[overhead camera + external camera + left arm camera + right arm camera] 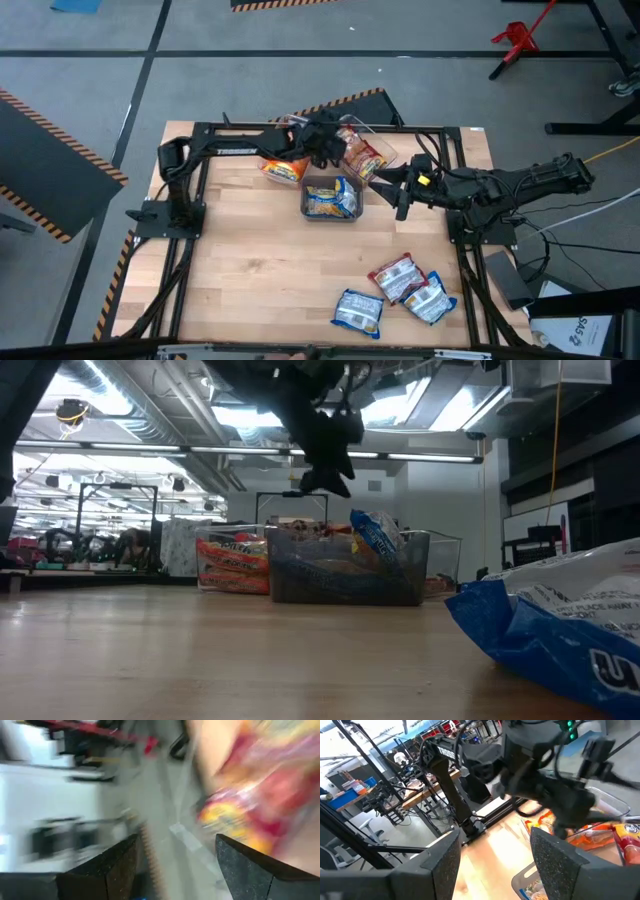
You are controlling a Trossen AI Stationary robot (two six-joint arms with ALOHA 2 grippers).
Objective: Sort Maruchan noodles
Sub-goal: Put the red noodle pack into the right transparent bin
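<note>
Overhead and level views of a wooden bench (260, 270) with three bins at its far side; the middle bin (331, 199) holds blue-and-white noodle packets (330, 200), the far-left bin (283, 168) holds orange packets (284, 169), and the far-right bin (365, 150) holds red-and-white packets (362, 155). Left hand (325, 145) hangs above the far bins, between the orange and the red-and-white packets; its fingers (107, 870) stand wide apart with nothing between them, and a blurred red-and-yellow packet lies beyond them in the wrist view. Right hand (400, 190) hovers just beside the middle bin, on its right; its fingers (555, 870) stand parted and hold nothing. Three packets lie loose on the near right of the bench: one red-and-white (397, 278), touching a blue-and-white one (430, 298), and another blue-and-white one (358, 311) just beside them; in the level view a blue-and-white packet (560, 625) lies close to the camera.
</note>
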